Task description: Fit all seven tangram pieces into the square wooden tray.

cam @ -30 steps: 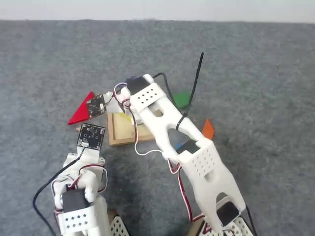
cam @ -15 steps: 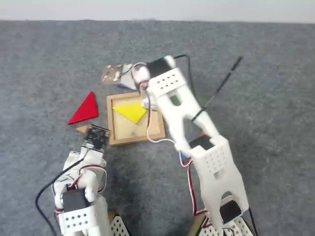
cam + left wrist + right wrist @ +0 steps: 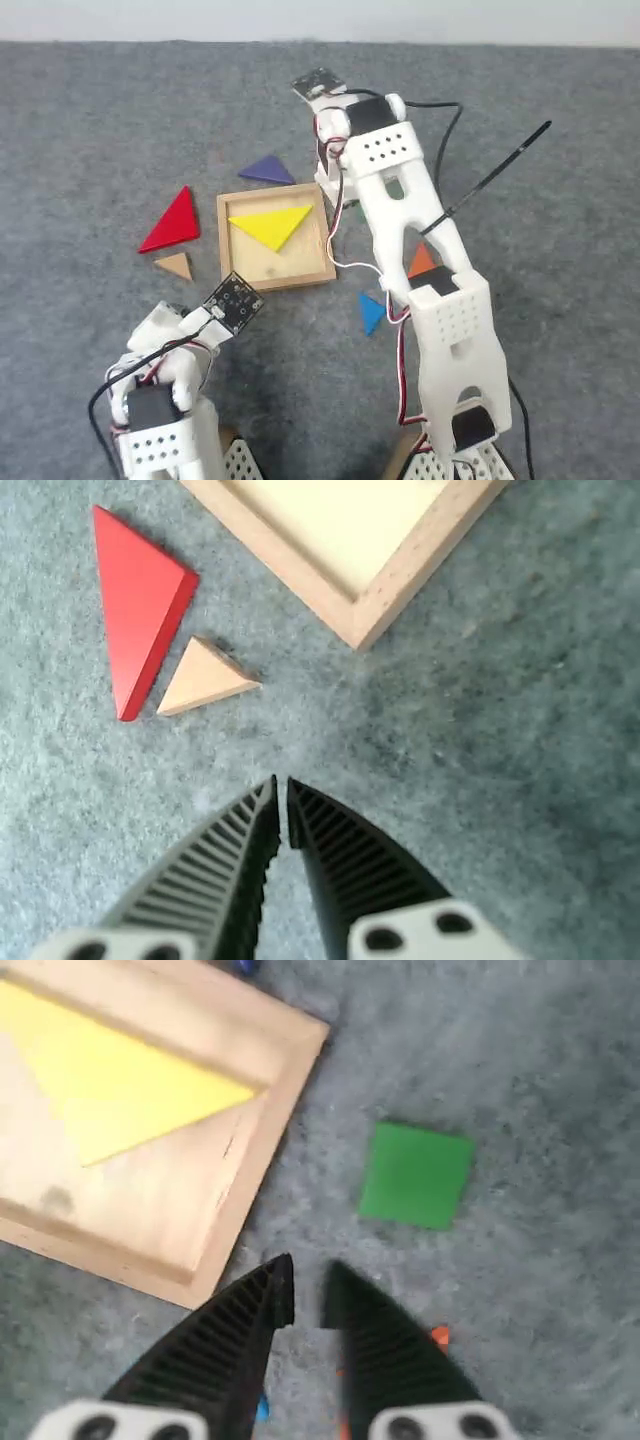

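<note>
**Tangram stock on your worktop: one piece in, six out**

- Worktop point(image 3: 100, 120): grey and carpet-like, and it carries every item listed below.
- Red triangle point(image 3: 172, 222): large and lying flat, well left of the tray.
- Tan triangle point(image 3: 176, 265): small, just beside the red one's near corner but apart from it.
- Left hand point(image 3: 281, 785): your fingers are closed to a hairline slit with nothing between them. It is over bare worktop off the tray's near-left corner.
- Tray point(image 3: 278, 281): square and wooden, at the middle of the worktop.
- Yellow triangle point(image 3: 270, 225): large and flat inside the tray, in its far half.
- Purple triangle point(image 3: 267, 170): on the worktop just beyond the tray's far edge.
- Right hand point(image 3: 306, 1285): your fingers are parted by a narrow gap and hold nothing. It is over the worktop just beside the tray's right edge.
- Green square point(image 3: 416, 1175): flat on the worktop, right of the tray and near that hand.
- Blue triangle point(image 3: 370, 311): small, off the tray's near-right corner.
- Orange piece point(image 3: 421, 261): right of the tray and partly hidden by the right arm.
</note>
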{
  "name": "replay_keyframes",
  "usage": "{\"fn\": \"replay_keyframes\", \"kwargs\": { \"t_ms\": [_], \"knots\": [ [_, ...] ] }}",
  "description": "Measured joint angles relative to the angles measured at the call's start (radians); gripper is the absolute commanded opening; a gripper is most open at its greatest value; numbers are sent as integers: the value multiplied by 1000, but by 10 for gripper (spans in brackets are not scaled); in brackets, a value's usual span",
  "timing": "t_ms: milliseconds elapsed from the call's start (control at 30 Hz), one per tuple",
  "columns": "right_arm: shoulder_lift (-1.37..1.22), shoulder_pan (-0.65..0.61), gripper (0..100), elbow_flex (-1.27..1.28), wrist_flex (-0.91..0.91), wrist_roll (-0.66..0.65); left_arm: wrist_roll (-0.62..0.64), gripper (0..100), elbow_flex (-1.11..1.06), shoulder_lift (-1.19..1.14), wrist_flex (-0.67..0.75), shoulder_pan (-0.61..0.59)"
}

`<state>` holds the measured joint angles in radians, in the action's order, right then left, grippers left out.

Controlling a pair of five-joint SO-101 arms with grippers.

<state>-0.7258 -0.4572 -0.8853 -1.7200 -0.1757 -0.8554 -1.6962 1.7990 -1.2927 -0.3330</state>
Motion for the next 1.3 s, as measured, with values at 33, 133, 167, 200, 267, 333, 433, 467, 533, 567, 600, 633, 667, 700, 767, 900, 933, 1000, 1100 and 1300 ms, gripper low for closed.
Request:
{"fn": "replay_keyframes", "kwargs": {
  "t_ms": [33,133,167,200,267,333,433,467,533,567,600,633,667,700,767,900,933,1000,1100,1300],
  "knots": [
    [0,-3,8,0,0,5,0,14,0,0,0,0],
    [-40,-38,7,0,25,34,0,14,0,0,0,0],
    [-68,-58,7,0,44,41,0,14,0,0,0,0],
    [-97,-77,7,0,68,43,0,14,0,0,0,-3],
    [-153,-114,7,0,112,46,0,14,0,0,0,-25],
    [-199,-138,7,0,135,46,-2,14,0,0,6,-57],
    [-227,-152,7,0,144,41,0,14,0,0,23,-87],
    [-227,-153,7,0,146,35,2,14,0,0,25,-91],
    [-227,-157,7,0,146,35,14,14,0,0,28,-89],
    [-233,-160,7,0,146,35,17,14,0,0,28,-91],
    [-239,-164,7,0,146,32,18,14,0,0,28,-95],
    [-247,-164,7,3,146,23,20,14,0,0,28,-98],
    [-258,-164,7,9,147,17,20,14,0,0,28,-98],
    [-261,-164,7,14,152,12,20,14,0,0,28,-97],
    [-264,-164,7,18,152,8,23,14,0,0,28,-95],
    [-265,-166,7,17,121,8,23,14,0,0,28,-95],
    [-265,-172,7,20,101,8,23,14,0,0,28,-95],
    [-265,-186,7,21,64,8,23,14,0,0,28,-95],
    [-265,-210,7,23,9,8,23,14,0,0,28,-95],
    [-264,-256,7,44,-32,6,23,14,0,0,28,-95]
  ]
}}
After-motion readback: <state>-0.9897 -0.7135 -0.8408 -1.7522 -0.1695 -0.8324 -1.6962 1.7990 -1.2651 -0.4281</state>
